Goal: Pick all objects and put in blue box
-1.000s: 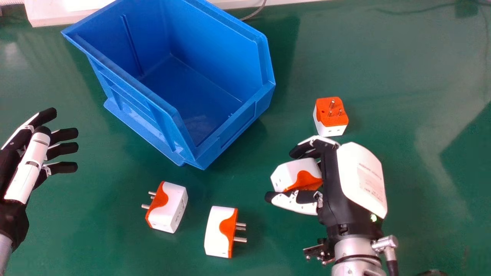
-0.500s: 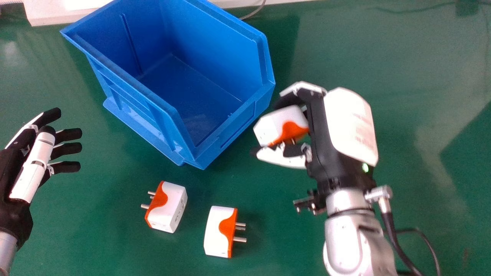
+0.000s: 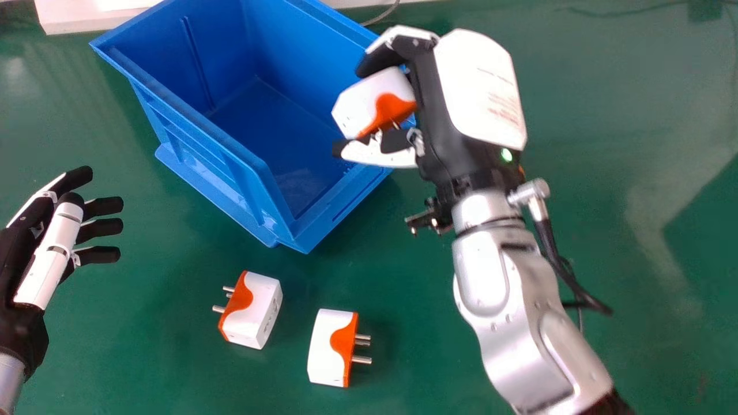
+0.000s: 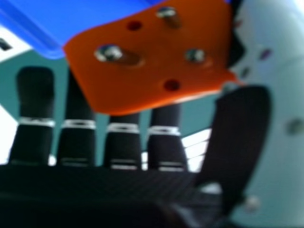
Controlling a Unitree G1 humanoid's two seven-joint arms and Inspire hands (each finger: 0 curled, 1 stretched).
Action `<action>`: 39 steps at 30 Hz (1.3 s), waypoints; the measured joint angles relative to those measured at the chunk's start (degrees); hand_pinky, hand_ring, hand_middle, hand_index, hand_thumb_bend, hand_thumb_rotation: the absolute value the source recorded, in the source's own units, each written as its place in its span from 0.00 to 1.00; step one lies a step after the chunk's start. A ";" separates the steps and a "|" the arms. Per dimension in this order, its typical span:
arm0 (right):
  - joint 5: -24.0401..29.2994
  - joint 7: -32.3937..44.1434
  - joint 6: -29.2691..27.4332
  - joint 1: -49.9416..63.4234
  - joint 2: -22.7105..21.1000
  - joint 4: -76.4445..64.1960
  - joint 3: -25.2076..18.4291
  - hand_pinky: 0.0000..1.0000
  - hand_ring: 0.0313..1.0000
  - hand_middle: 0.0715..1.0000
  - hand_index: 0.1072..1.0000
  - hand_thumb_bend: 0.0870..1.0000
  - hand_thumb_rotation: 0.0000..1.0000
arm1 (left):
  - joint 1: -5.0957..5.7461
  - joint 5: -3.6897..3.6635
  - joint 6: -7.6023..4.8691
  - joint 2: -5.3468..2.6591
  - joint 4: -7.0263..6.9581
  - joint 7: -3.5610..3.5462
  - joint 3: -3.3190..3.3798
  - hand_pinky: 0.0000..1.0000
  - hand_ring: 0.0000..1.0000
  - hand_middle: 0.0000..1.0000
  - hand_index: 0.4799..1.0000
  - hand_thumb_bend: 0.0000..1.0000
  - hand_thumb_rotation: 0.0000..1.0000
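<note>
Box (image 3: 300, 57) opens just left of my right hand (image 3: 432, 104), which grips a plug (image 3: 369, 101) and sits farther out than my open left hand (image 3: 41, 259); leftward, then down, seems right.

Plain blue is being worn by the box (image 3: 351, 193), and green by the tabletop (image 3: 605, 86), where paler and darker patches are being shown at the right. White is being joined by orange on the held adapter (image 3: 369, 101). On the near left adapter (image 3: 253, 311) and the near middle adapter (image 3: 331, 349), white is being met by orange along a wavy edge, and silver is being shown by the pins (image 3: 362, 360). Black and white are being combined on the right hand (image 3: 452, 98) and left hand (image 3: 46, 248); silver is being carried by the right forearm (image 3: 484, 276).
</note>
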 measured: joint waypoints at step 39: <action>2.82 0.28 -10.34 -32.54 5.11 48.07 7.95 0.34 0.43 0.50 0.43 0.45 0.00 | 4.87 0.26 0.82 -1.90 -7.33 0.07 -0.51 0.61 0.72 0.75 0.72 0.10 0.76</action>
